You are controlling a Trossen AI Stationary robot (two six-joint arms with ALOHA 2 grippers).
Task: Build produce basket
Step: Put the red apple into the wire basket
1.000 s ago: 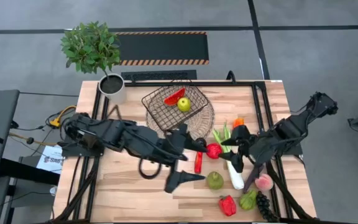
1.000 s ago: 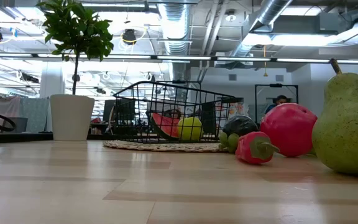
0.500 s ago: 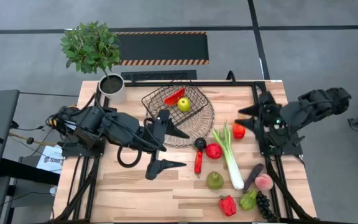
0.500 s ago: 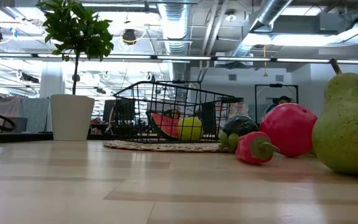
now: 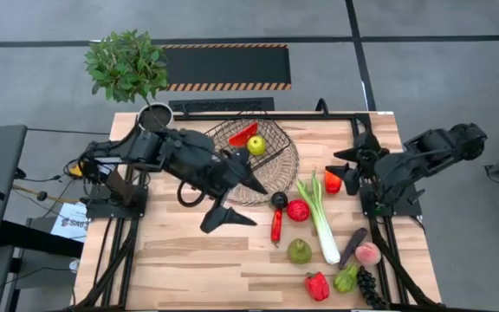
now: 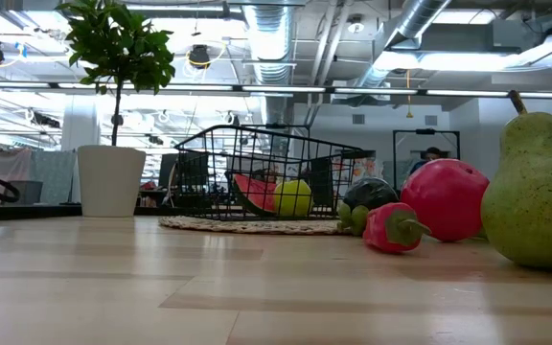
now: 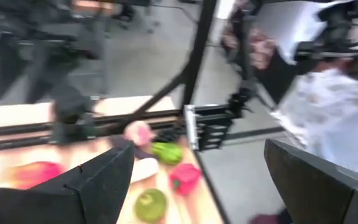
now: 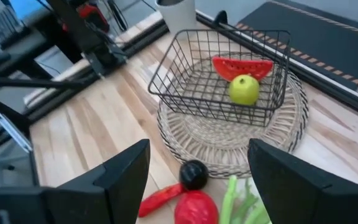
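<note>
Basket (image 5: 246, 149) on wicker tray (image 5: 286, 178), two items in; left gripper (image 5: 236, 201) empty, fingers spread; right gripper (image 5: 346, 167) open and empty too.

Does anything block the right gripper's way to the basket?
Nothing visible does. The right gripper, open and empty, hangs at the table's right side; between it and the basket lie only the low leek tips and the flat wicker tray.
</note>
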